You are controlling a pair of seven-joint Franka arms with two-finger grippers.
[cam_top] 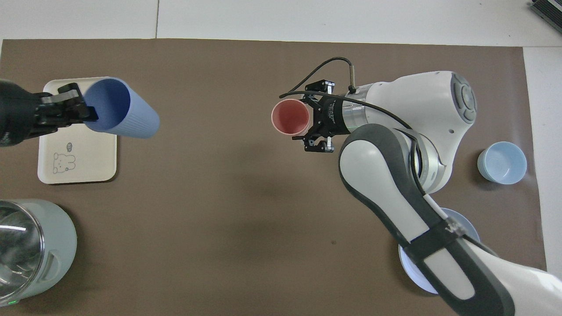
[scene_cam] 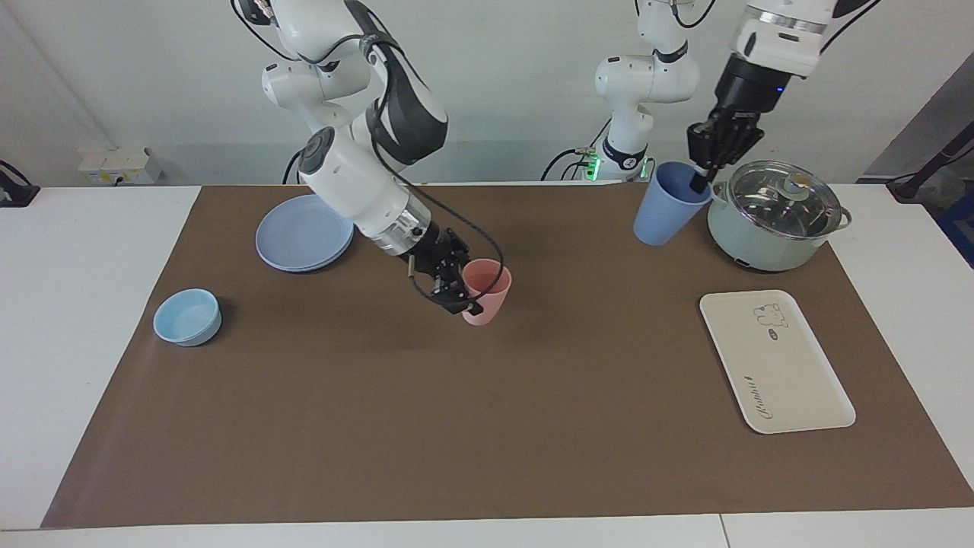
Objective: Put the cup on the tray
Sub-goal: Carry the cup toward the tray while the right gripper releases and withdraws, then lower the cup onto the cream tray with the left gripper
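Facing view puts the periwinkle-blue cup at upper right of the frame, lifted off the tabletop and tilted, with the left end effector clamped on its rim, 1 finger inside the mouth and 1 outside. It hangs just beside the lidded pot, above the brown mat and higher in the frame than the cream tray, which lies flat at right of centre with nothing on it. From overhead, the raised cup partly covers the tray's upper corner at the left of the frame. My judgement is that the cup is light, thin-walled plastic, stiff enough for a rim pinch but smooth and tapered, so it could swing or slip in this tilted hold; a firm pinch across the wall near the rim seems right, righting it before setting it down. At centre frame the right end effector is clamped across the body of the pink cup, which is tilted and lifted well above the mat. Count: 2 cups (1 blue, 1 pink), 1 tray, 1 pot, 1 round blue plate, 1 light-blue bowl, 2 arms.
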